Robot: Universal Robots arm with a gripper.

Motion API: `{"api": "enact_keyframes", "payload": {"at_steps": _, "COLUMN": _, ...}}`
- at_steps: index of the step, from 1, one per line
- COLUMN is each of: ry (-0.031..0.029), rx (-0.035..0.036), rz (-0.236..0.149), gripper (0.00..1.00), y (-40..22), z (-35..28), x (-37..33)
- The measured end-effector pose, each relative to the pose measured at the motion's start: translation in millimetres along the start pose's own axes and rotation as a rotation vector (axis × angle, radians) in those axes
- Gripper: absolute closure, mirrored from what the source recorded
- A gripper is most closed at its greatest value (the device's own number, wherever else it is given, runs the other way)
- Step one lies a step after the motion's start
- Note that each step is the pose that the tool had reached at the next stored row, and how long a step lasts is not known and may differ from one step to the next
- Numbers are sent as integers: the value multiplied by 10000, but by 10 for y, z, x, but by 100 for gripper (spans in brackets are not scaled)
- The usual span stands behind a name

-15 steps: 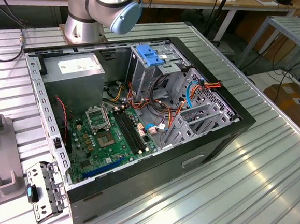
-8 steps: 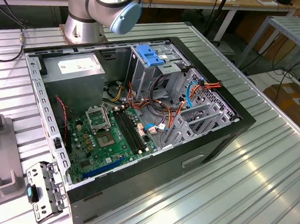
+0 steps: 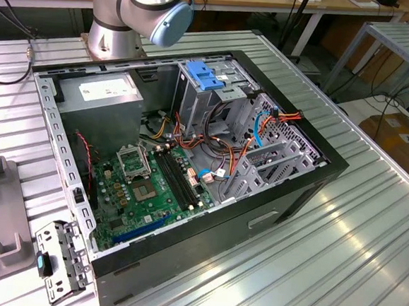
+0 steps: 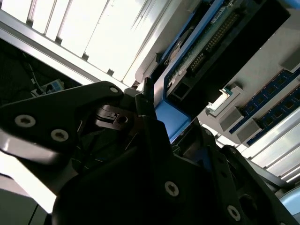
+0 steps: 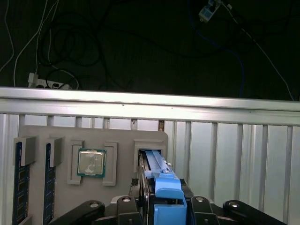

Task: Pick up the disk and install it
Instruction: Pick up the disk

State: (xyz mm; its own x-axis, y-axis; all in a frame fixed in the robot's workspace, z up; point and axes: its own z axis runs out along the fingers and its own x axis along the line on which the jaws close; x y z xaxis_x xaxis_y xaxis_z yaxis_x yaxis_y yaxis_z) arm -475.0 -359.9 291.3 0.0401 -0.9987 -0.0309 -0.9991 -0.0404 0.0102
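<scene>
Tool [image 5: 164, 200] low over grey tray [image 5: 123, 140], astride upright disk [image 5: 158, 169]

Ribbed silver aluminium-profile table top [image 3: 338, 256]: long grooves, bright glare from overhead light.
Light wooden workbench on white metal legs [image 3: 273, 1]: behind the table top's back edge, black cables [image 3: 294, 22] hanging beneath.
Second slatted aluminium table [image 3: 404, 41]: beyond the back corner, at the exterior view's right.
Pale grey floor [image 3: 356, 112]: brown cardboard box [image 3: 404, 140] lying on it.
Dark floor [image 5: 140, 47] in the first wrist view: beyond the table edge, a white power strip [image 5: 49, 83].
</scene>
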Motion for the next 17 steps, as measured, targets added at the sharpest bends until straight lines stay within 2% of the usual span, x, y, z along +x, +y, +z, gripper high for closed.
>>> {"api": "enact_keyframes", "payload": {"at_steps": 3, "ry": 1, "rx": -1, "rz": 0, "gripper": 57, "y": 0, "z": 0, "x": 0}}
{"api": "enact_keyframes", "payload": {"at_steps": 5, "ry": 0, "rx": 0, "rz": 0, "gripper": 63, "y": 0, "z": 1, "x": 0}}
{"api": "enact_keyframes", "payload": {"at_steps": 17, "ry": 0, "rx": 0, "rz": 0, "gripper": 63, "y": 0, "z": 3, "x": 0}}
